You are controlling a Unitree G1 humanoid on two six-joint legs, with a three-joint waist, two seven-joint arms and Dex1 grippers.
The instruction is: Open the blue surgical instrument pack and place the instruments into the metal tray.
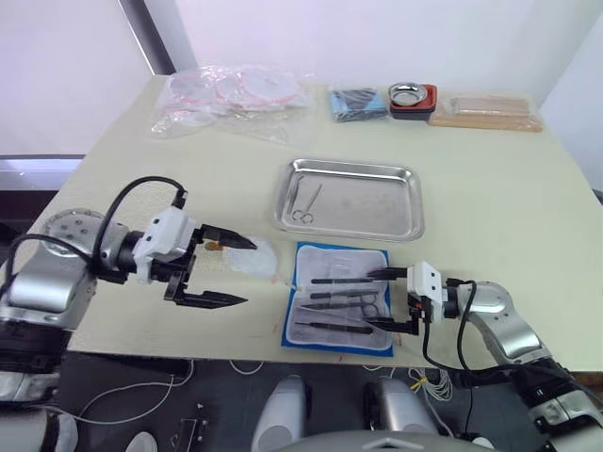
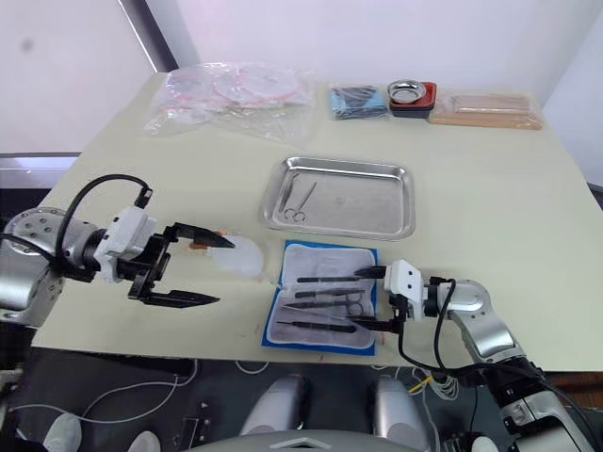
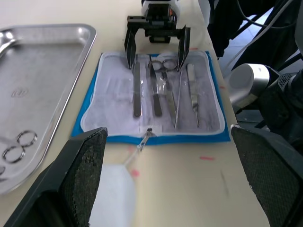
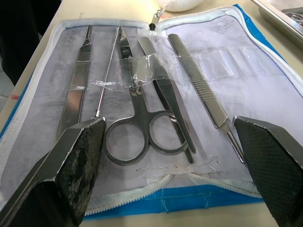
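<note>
The blue pack (image 1: 339, 298) lies unzipped and flat on the pale worktop (image 1: 490, 188), low in the centre of the head view, its grey-white lining facing up. Several slim instruments (image 4: 142, 99) lie side by side in it under clear straps: a scalpel handle, a thin probe, ring-handled scissors and tweezers. The right pincer (image 1: 388, 299) sits at the pack's right edge with its fingers spread wide over the tool handles, gripping nothing. The left pincer (image 1: 224, 271) hovers left of the pack, also wide open and empty, near a small white rounded object. Just above the pack sits the metal tray (image 1: 377, 202), with one pair of scissors (image 1: 303, 202) lying in its left part.
</note>
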